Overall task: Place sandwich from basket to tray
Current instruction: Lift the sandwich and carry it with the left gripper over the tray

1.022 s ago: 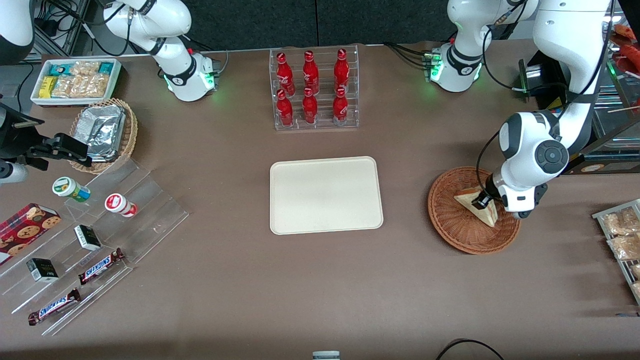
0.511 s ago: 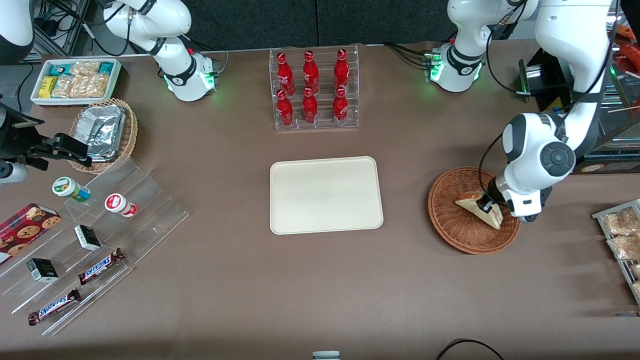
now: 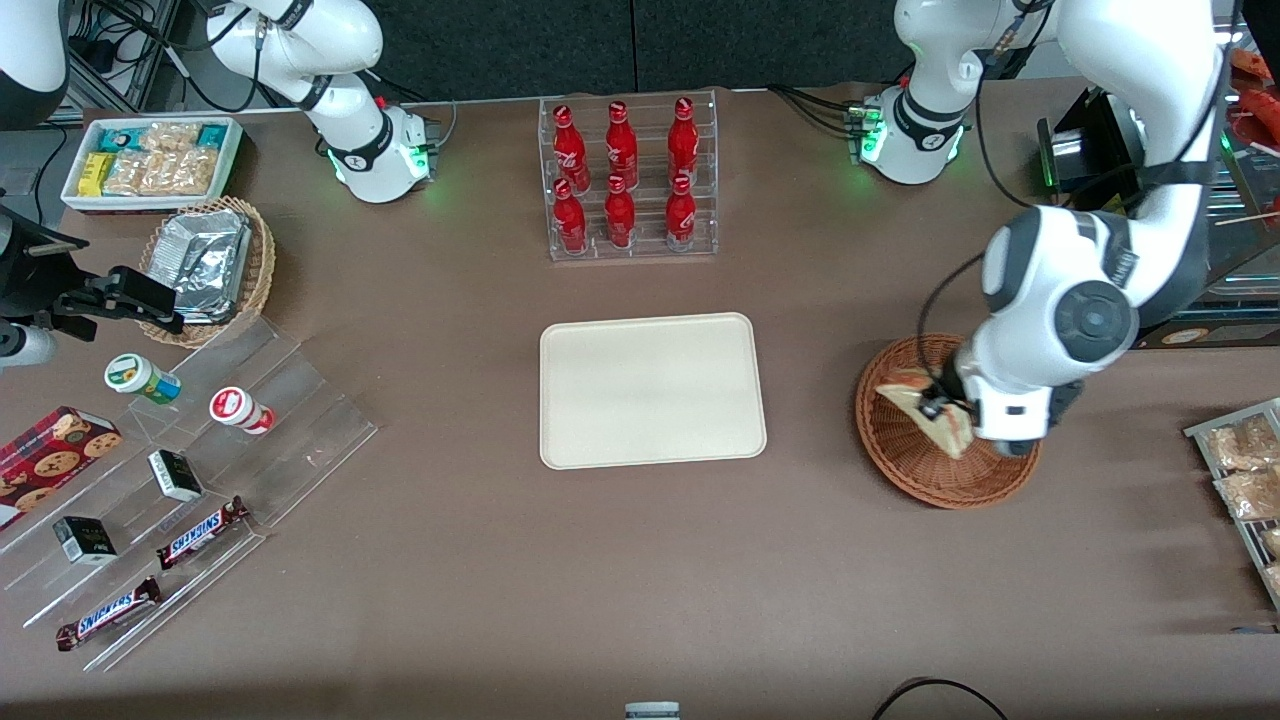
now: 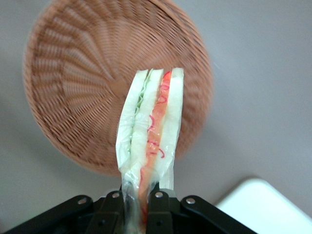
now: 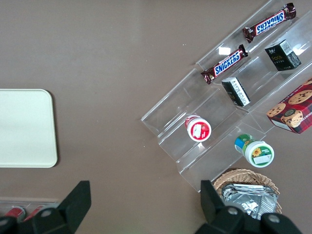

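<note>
My left gripper (image 3: 938, 408) is shut on the sandwich (image 3: 925, 412), a cream wedge in clear wrap with red-orange filling, and holds it lifted above the reddish-brown wicker basket (image 3: 905, 460). In the left wrist view the sandwich (image 4: 152, 131) hangs edge-on from the gripper (image 4: 139, 204), with the basket (image 4: 73, 83) below it holding nothing. The cream-beige tray (image 3: 650, 388) lies flat in the middle of the table, toward the parked arm from the basket, with nothing on it. One corner of the tray (image 4: 265, 204) shows in the wrist view.
A clear rack of red bottles (image 3: 628, 178) stands farther from the front camera than the tray. Snack packets on a rack (image 3: 1240, 470) lie at the working arm's end. A tan basket with foil packets (image 3: 205, 262), a white bin (image 3: 150, 160) and clear steps with snacks (image 3: 180, 480) sit toward the parked arm's end.
The gripper has risen with the sandwich out of the basket and shifted a little toward the tray. The basket stays in place.
</note>
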Motion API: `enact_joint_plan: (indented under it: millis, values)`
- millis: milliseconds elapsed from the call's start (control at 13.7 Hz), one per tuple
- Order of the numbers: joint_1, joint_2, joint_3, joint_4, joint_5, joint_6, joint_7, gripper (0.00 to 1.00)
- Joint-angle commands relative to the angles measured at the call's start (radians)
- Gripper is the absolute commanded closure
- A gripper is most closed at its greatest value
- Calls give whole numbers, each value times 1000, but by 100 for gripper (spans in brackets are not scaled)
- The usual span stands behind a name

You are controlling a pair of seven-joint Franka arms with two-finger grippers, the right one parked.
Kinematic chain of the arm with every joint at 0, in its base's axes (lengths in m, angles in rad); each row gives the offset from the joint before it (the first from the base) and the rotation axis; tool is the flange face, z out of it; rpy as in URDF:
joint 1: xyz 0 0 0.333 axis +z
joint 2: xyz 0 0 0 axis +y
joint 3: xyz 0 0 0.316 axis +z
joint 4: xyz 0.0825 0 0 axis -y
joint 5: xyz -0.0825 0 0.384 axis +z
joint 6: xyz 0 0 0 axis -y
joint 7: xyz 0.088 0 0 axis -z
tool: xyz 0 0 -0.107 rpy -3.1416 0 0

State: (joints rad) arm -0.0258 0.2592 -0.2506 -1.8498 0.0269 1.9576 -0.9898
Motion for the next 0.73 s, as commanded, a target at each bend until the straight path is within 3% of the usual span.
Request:
enact_joint_plan:
  millis: [0,219,511,657]
  values:
    - [-3,14,-103,46,17,-32,16,100]
    - [-69,25,-145,60,41,-25,150,100]
    - [-193,130,-144,180,50,-25,171,100]
    - [-256,195,-144,245,105,-28,165,100]
